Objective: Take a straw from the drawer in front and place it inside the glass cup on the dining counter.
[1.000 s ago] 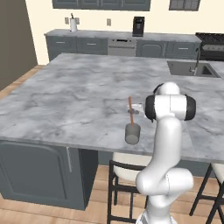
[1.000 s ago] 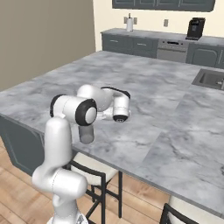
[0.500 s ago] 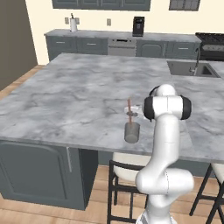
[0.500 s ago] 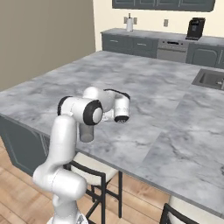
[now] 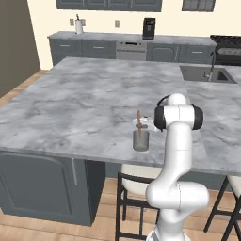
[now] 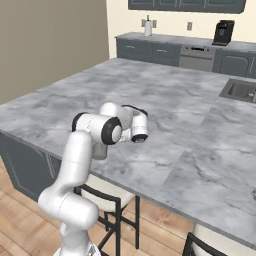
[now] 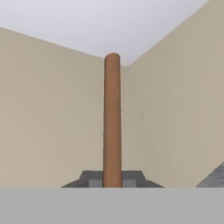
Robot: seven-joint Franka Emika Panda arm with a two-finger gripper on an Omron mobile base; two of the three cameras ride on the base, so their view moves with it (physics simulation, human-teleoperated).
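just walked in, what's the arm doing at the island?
The white arm is reaching out over the dining counter with the straw pinched in its jaws, which are shut on it. In the left base view the straw stands upright over the glass cup near the counter's front edge, its lower end at or just inside the cup's mouth; how deep it sits cannot be told. The hand view shows the straw rising straight up between the finger tips. It has not been let go.

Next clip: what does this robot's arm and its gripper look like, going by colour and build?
A glossy white arm of rounded tubular links with dark grey to black joint rings. The gripper is white; its small finger tips look grey. No cables are visible.
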